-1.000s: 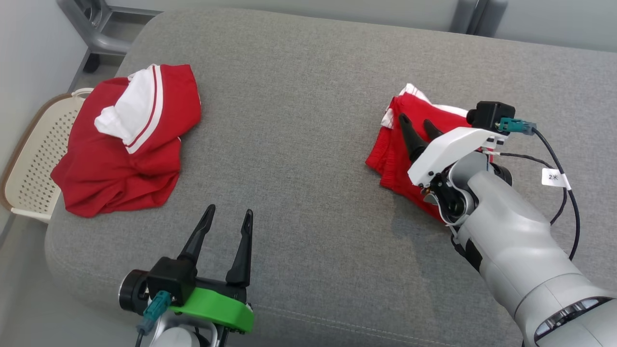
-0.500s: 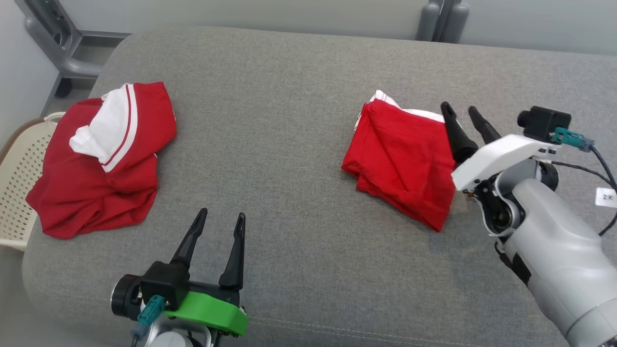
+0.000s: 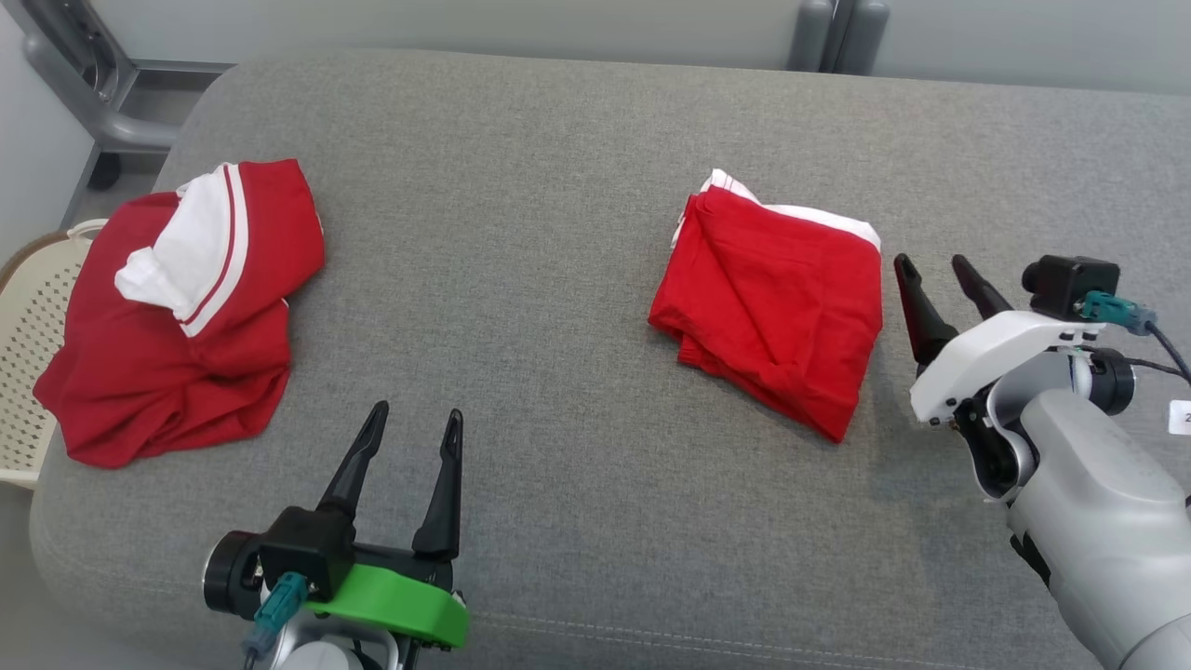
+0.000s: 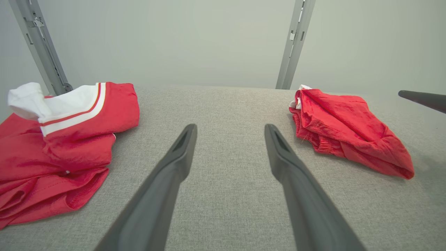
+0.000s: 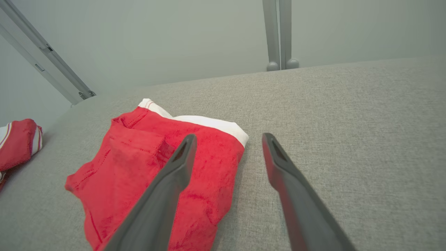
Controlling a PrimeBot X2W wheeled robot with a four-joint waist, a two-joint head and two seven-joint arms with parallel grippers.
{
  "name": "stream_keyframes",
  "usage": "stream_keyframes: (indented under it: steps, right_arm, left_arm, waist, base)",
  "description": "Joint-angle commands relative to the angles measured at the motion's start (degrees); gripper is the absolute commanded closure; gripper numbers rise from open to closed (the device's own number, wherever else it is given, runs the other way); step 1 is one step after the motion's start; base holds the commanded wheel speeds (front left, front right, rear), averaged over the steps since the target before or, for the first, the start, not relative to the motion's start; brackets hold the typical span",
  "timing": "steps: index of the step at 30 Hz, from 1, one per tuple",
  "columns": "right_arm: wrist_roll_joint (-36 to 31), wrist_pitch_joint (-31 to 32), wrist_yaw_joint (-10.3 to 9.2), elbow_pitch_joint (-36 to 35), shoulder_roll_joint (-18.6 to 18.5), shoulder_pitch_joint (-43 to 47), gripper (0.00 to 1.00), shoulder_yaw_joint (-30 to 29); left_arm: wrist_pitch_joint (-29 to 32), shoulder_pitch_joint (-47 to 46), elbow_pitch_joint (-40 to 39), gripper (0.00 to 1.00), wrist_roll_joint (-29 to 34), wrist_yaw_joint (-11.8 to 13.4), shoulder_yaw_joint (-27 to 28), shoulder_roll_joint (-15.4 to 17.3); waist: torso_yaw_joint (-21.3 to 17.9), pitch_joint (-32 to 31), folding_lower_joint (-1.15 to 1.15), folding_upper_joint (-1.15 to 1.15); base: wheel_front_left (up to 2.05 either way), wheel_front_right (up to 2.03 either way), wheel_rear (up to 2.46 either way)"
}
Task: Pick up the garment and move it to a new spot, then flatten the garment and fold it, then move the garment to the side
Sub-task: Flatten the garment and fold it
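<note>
A folded red garment (image 3: 772,307) with a white edge lies flat on the right half of the grey cushion (image 3: 558,186); it also appears in the left wrist view (image 4: 348,129) and the right wrist view (image 5: 146,167). My right gripper (image 3: 930,262) is open and empty, just off the garment's right edge, its left finger over the cloth in the right wrist view (image 5: 228,136). My left gripper (image 3: 415,414) stands open and empty over bare cushion near the front (image 4: 230,127). A crumpled red and white garment (image 3: 177,326) lies at the far left (image 4: 52,139).
A cream perforated basket (image 3: 28,326) stands off the cushion's left edge. A grey metal frame (image 3: 84,84) is at the back left and two grey posts (image 3: 833,33) are behind the cushion. Bare cushion stretches between the two garments.
My right gripper has drawn back to the right, from over the folded garment to beside its right edge, leaving it lying on the cushion. The head view has shifted. The left gripper holds its place.
</note>
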Motion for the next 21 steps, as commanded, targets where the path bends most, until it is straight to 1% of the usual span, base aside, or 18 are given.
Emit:
stream_keyframes:
  steps: [1,9,15,21]
  right_arm:
    - [-1.2,-0.2,0.0,0.5,0.1,0.2,1.0,0.0]
    - [-9.5,-0.2,-0.01,4.2,2.4,-1.9,1.0,-0.8]
    - [-12.2,-0.2,-0.01,7.8,4.3,-3.1,1.0,-2.1]
    - [-13.5,-0.2,-0.01,9.9,5.6,-3.9,1.0,-2.8]
  left_arm:
    - [-0.2,0.0,-0.2,0.0,0.2,-0.2,0.1,0.0]
    - [-0.2,-1.2,-0.1,0.0,0.3,-0.4,-0.1,0.0]
    - [-0.2,-2.0,-0.1,0.0,0.4,-0.6,0.1,0.0]
    - [-0.2,-2.5,-0.2,0.0,0.5,-0.7,0.5,0.0]
  waist:
    - [0.2,0.2,0.0,0.0]
    - [1.6,2.1,0.0,0.0]
    - [2.9,3.7,0.0,0.0]
    - [4.0,4.1,0.0,0.0]
  base:
    - [0.0,0.0,0.0]
    - [0.0,0.0,0.0]
    - [0.0,0.0,0.0]
    - [0.0,0.0,0.0]
